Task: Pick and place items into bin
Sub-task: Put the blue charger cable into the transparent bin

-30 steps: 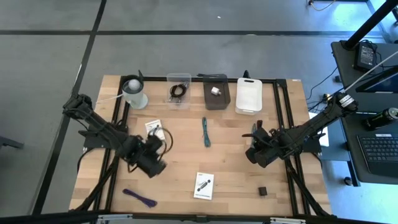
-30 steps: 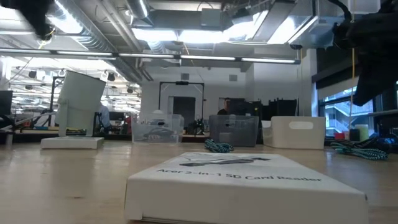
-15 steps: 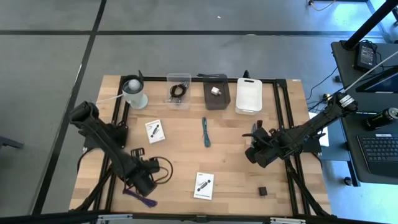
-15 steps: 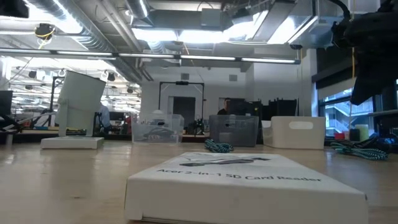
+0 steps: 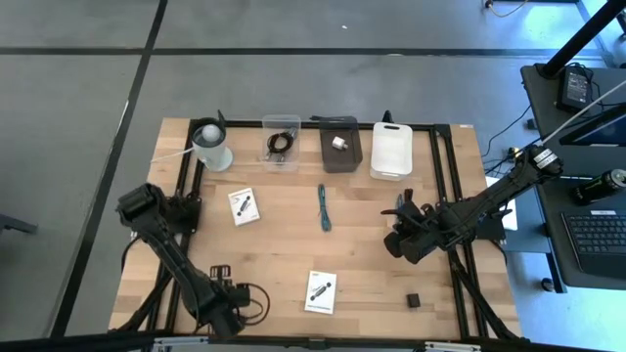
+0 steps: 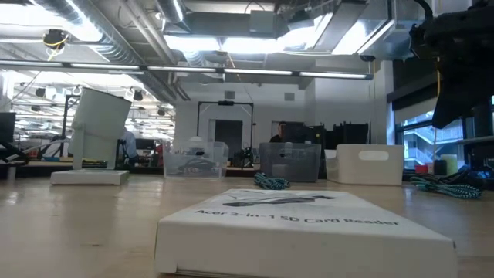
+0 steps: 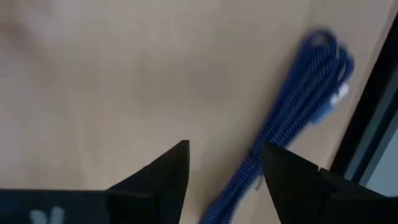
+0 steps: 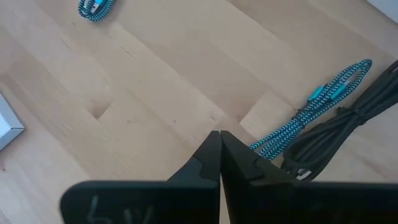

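Where light wooden tabletop [image 5: 284,254] meets lit workshop

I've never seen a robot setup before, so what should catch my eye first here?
Two dark arms lean over a wooden table. The left gripper, open, hovers at the near left corner over a purple-blue braided strap. Three bins line the far edge, and a white card lies near the front.

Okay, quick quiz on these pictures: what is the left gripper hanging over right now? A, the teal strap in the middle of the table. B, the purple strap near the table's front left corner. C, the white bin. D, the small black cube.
B: the left wrist view shows the open left gripper just above the purple strap, and the high view puts it at the table's front left corner.
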Controlling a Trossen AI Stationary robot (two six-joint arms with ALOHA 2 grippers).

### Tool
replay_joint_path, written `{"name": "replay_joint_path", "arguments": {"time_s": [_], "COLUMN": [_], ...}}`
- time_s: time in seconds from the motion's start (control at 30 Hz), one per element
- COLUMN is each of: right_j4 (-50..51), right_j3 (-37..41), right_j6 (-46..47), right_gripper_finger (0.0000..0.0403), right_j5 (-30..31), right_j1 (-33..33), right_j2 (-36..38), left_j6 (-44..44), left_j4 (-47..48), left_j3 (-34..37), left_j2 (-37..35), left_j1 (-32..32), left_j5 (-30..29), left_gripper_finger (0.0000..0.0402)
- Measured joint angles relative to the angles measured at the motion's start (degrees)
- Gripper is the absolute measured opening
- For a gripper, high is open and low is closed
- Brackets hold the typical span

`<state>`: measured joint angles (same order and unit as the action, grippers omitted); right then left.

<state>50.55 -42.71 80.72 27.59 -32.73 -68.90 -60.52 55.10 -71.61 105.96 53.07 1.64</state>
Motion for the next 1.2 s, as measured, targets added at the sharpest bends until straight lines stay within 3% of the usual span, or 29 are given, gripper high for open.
{"name": "replay_joint_path", "arguments": {"time_s": [0.17, 0.47, 0.6, 0.77, 0.87, 1.0, 1.2], "right_j4": [-0.03, -0.03, -0.03, -0.03, -0.03, -0.02, -0.01], "right_j3": [0.0, -0.01, 0.01, -0.01, -0.01, -0.01, -0.01], "right_j6": [-0.01, -0.09, -0.21, -0.24, -0.31, -0.41, -0.45], "right_gripper_finger": [0.0005, 0.0005, 0.0005, 0.0005, 0.0005, 0.0005, 0.0005], "right_j5": [0.0, -0.01, 0.33, 0.78, 0.88, 0.91, 0.99], "right_j1": [0.0, 0.0, 0.0, 0.0, 0.0, 0.0, 0.0], "right_j2": [0.0, 0.0, 0.0, 0.0, 0.0, 0.0, 0.0], "left_j6": [-4.31, -3.2, -3.57, -2.16, -1.89, -4.04, -12.94], "left_j4": [-2.15, -4.16, -4.68, -5.54, -5.65, -5.7, -2.26], "left_j3": [0.0, -0.33, -0.35, -0.11, 0.05, 0.2, 0.17], "left_j2": [2.2, 6.84, 7.92, 6.94, 5.79, 2.59, -7.73], "left_j1": [2.21, 4.99, 4.24, 2.79, 1.88, 0.32, -0.85], "left_j5": [3.41, 4.27, 6.42, 7.47, 7.09, 3.15, -12.44], "left_gripper_finger": [0.0194, 0.0175, 0.0128, 0.0027, 0.0021, 0.0021, 0.0021]}}
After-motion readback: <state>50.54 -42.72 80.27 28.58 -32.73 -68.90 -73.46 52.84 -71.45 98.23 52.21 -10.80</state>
